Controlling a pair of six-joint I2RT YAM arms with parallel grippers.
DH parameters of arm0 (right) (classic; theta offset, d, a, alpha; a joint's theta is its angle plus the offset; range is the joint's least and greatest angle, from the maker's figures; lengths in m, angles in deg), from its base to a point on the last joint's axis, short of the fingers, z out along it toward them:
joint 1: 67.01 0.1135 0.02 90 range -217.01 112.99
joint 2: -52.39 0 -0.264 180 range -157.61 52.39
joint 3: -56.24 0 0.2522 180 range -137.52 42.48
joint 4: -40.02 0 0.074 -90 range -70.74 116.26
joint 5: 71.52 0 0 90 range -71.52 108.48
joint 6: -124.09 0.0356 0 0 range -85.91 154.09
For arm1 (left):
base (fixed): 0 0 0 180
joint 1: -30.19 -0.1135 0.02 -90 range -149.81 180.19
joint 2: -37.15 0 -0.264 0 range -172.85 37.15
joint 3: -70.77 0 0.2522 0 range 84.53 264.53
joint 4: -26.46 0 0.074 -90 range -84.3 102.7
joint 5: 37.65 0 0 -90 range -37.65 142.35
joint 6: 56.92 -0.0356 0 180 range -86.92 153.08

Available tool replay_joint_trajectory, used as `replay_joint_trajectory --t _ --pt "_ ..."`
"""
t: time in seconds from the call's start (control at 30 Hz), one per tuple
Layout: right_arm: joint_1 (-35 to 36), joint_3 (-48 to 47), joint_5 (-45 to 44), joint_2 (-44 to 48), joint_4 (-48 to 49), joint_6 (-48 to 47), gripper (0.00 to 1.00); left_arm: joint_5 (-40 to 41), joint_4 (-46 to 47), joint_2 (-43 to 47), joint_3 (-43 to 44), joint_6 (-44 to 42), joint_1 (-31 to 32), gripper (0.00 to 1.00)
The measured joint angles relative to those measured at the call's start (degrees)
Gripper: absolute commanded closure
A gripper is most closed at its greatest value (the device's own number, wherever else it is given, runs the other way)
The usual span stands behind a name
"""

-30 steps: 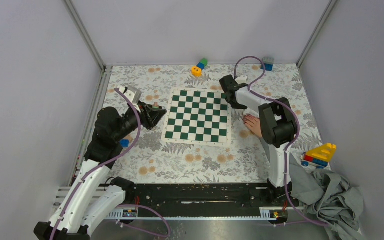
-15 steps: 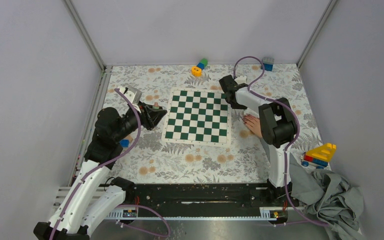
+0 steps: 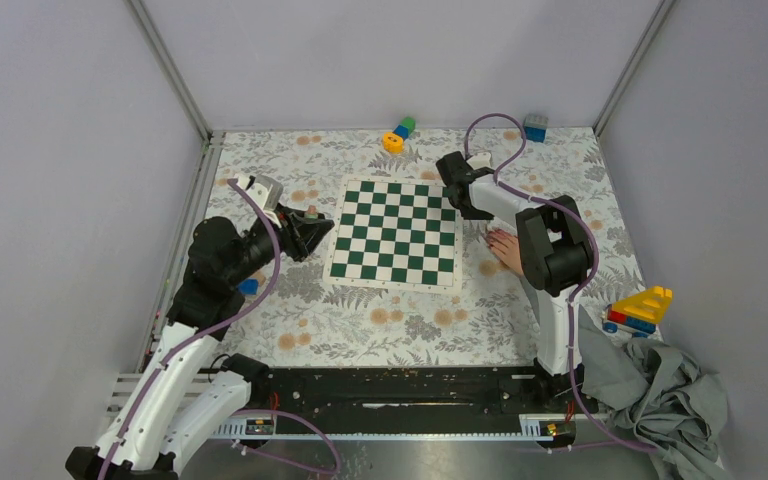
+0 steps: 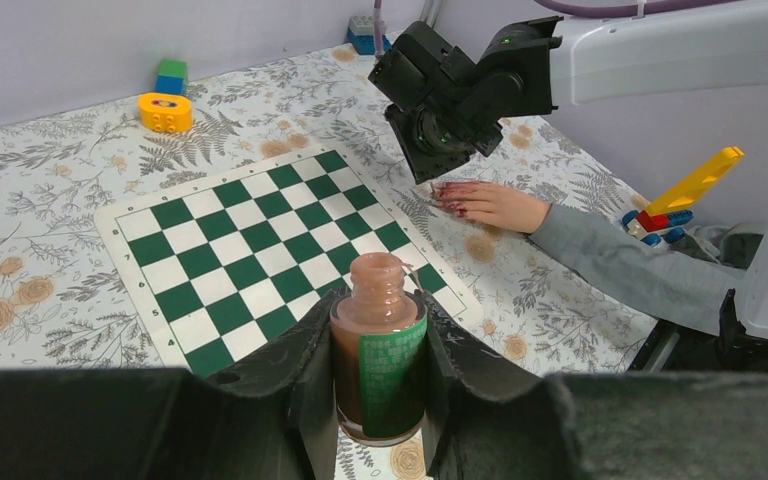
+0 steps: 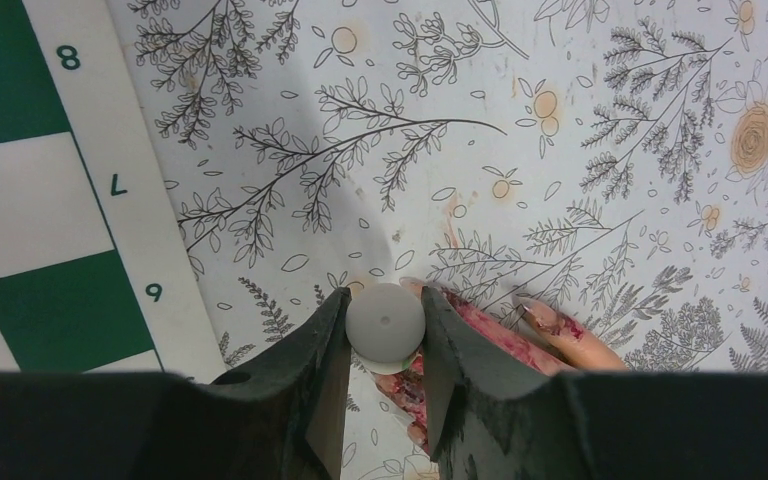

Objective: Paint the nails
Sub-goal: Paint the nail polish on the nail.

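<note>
Clamped shut on their loads, both my jaws are full. My left gripper (image 4: 380, 335) squeezes a bottle (image 4: 380, 300) of pinkish-brown polish, upright at the bottom middle of the left wrist view. Its open neck shows, while my fingers cover its lower sides and part of the green label. My right gripper (image 5: 385, 335) pinches a small round white cap (image 5: 386, 320) at the lower middle of the right wrist view. The cap hides whatever hangs beneath it, so I cannot tell whether anything touches skin. Just below and right of the cap lies the hand (image 5: 520, 345), cut off by my fingers and the frame's lower edge, its fingertips smeared red. In the left wrist view the hand lies flat on the floral cloth (image 4: 20, 260), right of the chessboard (image 4: 260, 250). There the nails (image 4: 454, 208) are only tiny red specks, and the grey sleeve (image 4: 610, 265) runs toward the lower right. From above, my right arm (image 3: 555, 245) covers only the wrist end of the hand.
</note>
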Motion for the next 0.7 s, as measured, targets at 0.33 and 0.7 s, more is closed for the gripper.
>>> replay_joint_trajectory --t 0.33,0.7 --pt "0.0 0.2 -0.8 0.0 -0.3 0.4 1.0 0.4 -0.4 0.2 0.0 -0.3 0.4 1.0" --pt "0.0 1.6 -0.9 0.0 -0.5 1.0 1.0 0.7 -0.7 0.4 0.0 -0.4 0.6 1.0"
